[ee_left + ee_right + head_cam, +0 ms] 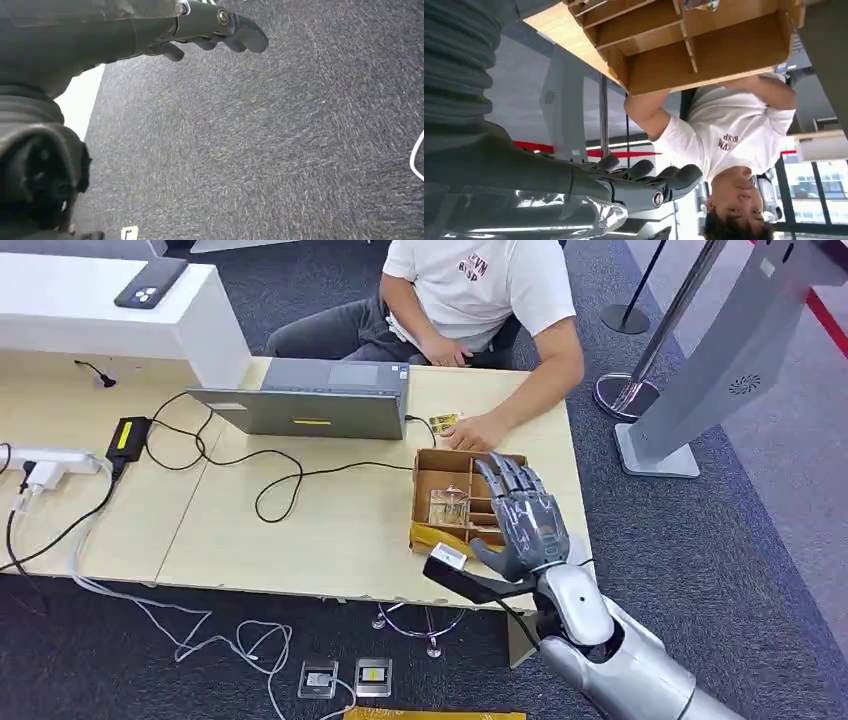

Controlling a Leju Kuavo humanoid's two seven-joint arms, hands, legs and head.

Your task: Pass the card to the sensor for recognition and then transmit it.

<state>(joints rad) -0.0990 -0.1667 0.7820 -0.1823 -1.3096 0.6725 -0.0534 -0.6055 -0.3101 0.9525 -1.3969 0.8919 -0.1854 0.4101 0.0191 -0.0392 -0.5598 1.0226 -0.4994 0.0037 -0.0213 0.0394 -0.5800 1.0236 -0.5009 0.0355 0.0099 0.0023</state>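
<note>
A compartmented cardboard box (pixel 432 485) stands at the table's right end, with a pale card-like item (pixel 447 506) in one of its cells. My right hand (pixel 522 515) hovers over the box's right side, fingers straight and apart, holding nothing. The right wrist view looks past those fingers (pixel 644 180) at the box (pixel 704 55) and the person beyond it. A small yellow card (pixel 443 422) lies on the table by the person's hand (pixel 480 430). My left hand (pixel 210 27) hangs over the carpet with nothing in it.
A person in a white shirt (pixel 480 280) sits across the table. A grey laptop (pixel 310 400), black cables (pixel 270 480) and a power strip (pixel 50 460) lie to the left. A grey kiosk stand (pixel 720 360) rises at the right. Two small devices (pixel 345 677) lie on the floor.
</note>
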